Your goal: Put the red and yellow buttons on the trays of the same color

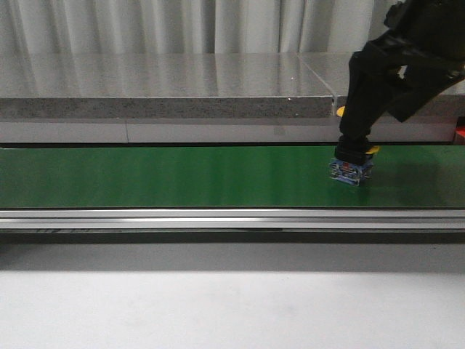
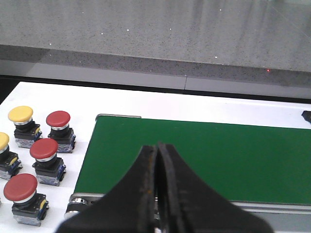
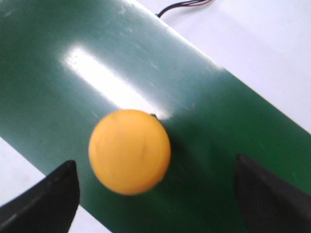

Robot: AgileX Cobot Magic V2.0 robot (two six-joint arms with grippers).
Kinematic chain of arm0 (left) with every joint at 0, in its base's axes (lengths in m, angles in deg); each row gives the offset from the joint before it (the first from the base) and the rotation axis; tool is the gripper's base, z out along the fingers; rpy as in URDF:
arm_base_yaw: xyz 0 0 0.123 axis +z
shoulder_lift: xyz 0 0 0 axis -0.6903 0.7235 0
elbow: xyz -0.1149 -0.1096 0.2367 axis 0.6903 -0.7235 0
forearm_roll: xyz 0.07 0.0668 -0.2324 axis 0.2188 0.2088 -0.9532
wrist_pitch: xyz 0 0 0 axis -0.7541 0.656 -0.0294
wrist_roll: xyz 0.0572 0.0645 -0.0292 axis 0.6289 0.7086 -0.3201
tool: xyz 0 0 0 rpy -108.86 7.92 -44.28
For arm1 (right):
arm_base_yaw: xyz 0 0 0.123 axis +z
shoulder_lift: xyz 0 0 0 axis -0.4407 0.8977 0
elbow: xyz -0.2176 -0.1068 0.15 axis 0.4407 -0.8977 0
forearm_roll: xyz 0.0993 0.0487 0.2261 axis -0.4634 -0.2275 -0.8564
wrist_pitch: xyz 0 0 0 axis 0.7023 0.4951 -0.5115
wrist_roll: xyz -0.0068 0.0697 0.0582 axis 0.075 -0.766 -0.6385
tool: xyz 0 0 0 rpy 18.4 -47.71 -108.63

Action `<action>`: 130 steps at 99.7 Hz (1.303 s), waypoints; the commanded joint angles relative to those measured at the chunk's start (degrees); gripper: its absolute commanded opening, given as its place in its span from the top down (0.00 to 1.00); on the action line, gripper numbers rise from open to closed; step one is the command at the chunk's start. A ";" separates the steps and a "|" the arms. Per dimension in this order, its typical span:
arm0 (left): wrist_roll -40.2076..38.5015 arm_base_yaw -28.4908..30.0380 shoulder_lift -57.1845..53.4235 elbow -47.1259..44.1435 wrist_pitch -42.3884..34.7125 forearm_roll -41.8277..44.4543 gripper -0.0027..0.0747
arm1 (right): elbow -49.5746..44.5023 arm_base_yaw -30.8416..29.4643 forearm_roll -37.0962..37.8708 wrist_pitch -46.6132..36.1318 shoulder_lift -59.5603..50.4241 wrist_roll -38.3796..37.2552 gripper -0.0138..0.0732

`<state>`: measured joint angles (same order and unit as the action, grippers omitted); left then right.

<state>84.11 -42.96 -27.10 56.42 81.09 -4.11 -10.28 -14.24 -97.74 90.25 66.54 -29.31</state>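
**Yellow button on the belt under my right claw**

I can read no writing or brand anywhere. My right claw (image 3: 155, 194) is spread wide, fingers (image 3: 46, 196) well clear on both sides of the yellow button (image 3: 129, 151), gripping nothing. From the front the button (image 1: 352, 169) sits on the green belt (image 1: 160, 178) near its right end, directly under the arm; I think the claw is just above it, but contact is hard to judge. My left claw (image 2: 158, 194) is closed, empty, over the belt's end. Beside it stand red buttons (image 2: 44, 154) and yellow ones (image 2: 21, 122).
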 commanded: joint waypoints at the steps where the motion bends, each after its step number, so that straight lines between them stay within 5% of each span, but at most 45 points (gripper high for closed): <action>1: -0.50 0.10 0.30 1.56 -4.52 -0.70 0.99 | 3.07 0.07 -1.66 -2.17 -0.26 0.66 0.11; 20: -0.50 0.10 0.30 1.56 -4.52 -0.70 0.99 | 3.48 0.07 -1.73 -2.83 1.73 0.66 0.16; 42: -0.50 0.10 0.30 1.56 -4.52 -0.70 0.99 | 3.55 -0.02 -1.73 -0.43 2.56 -0.11 0.63; 49: -0.50 0.10 0.30 1.56 -4.52 -0.70 0.99 | 4.10 -0.23 -1.68 0.57 2.51 -1.06 0.70; 86: -0.50 0.10 0.30 1.56 -4.52 -0.70 0.99 | 12.92 -4.06 12.47 7.34 -1.38 -13.91 0.70; 130: -0.50 0.10 0.30 1.56 -4.52 -0.70 0.99 | 13.01 -30.80 12.80 9.46 -3.98 -20.51 0.70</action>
<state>84.11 -42.96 -27.10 56.42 81.09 -4.11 0.80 -40.06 -85.33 101.43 65.32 -48.30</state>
